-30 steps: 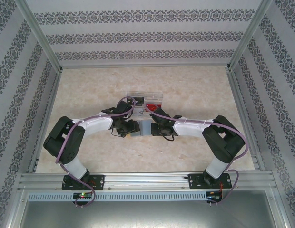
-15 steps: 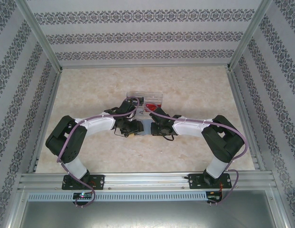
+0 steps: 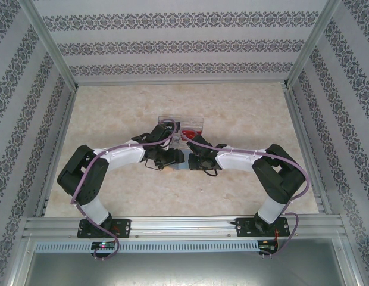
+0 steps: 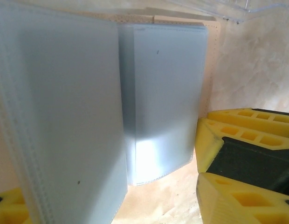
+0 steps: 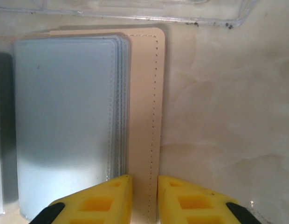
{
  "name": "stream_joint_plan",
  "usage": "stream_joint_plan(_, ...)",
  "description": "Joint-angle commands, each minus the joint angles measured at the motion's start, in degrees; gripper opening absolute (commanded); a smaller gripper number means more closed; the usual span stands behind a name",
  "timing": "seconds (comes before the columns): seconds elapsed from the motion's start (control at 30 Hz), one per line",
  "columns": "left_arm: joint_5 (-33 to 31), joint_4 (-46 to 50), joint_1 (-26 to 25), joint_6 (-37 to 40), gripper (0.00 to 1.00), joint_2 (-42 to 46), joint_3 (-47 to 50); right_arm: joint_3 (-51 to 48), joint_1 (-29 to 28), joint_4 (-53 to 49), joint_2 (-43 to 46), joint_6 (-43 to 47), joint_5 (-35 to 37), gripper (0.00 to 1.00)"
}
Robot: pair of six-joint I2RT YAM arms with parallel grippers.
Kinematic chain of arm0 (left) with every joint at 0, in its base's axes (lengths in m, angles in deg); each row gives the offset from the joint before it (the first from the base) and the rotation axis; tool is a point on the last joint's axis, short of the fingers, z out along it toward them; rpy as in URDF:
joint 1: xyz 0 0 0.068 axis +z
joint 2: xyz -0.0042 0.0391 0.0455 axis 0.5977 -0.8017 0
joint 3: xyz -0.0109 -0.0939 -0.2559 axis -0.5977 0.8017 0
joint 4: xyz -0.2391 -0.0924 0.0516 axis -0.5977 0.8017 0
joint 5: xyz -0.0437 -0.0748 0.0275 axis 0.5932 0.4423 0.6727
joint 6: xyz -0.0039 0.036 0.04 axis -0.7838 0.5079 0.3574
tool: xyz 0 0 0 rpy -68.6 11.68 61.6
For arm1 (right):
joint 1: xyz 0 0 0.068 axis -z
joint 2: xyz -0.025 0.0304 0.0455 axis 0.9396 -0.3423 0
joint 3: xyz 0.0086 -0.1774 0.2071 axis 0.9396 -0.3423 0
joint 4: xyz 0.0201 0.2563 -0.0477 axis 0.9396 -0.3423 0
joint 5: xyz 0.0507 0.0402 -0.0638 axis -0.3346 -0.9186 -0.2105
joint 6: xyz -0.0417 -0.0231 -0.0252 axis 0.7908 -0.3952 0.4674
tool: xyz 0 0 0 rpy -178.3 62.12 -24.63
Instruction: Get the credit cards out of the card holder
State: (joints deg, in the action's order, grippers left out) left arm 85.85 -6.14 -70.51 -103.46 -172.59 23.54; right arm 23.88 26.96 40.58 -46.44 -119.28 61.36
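right jaws pinching tan cover of card holder [image 5: 144, 93]; left jaws wide apart, blue-grey sleeve [image 4: 65, 116] between

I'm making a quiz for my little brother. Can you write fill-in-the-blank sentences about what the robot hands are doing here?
1. The stitched cover pinched at its edge by the right hand is coloured ___.
2. That hand's fingers are coloured ___.
3. The clear box beyond the hands has something ___ inside.

Missing words: tan; yellow; red.
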Motion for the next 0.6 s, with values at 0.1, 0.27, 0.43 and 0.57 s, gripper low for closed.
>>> stream_joint_plan(0.1, -6.51, 7.17, -0.55, 3.36, 0.66, 1.01, -2.61, 0.34, -1.65, 0.85, -3.72, -1.00, -2.63, 0.24)
stream_joint_plan(0.27, -12.42, 12.03, 0.00, 3.30, 0.66, 1.25, -3.42, 0.42, -1.63, 0.88, -3.80, -1.09, -2.80, 0.24)
stream_joint_plan(0.43, -13.25, 11.45, 0.13, 2.41, 0.66, 1.80, -3.25, 0.33, -1.70, 0.85, -3.67, -1.09, -2.73, 0.24)
stream_joint_plan(0.57, -11.40, 9.19, 0.12, 2.36, 0.65, 1.87, -3.00, 0.35, -1.77, 0.85, -3.70, -1.09, -2.80, 0.24)
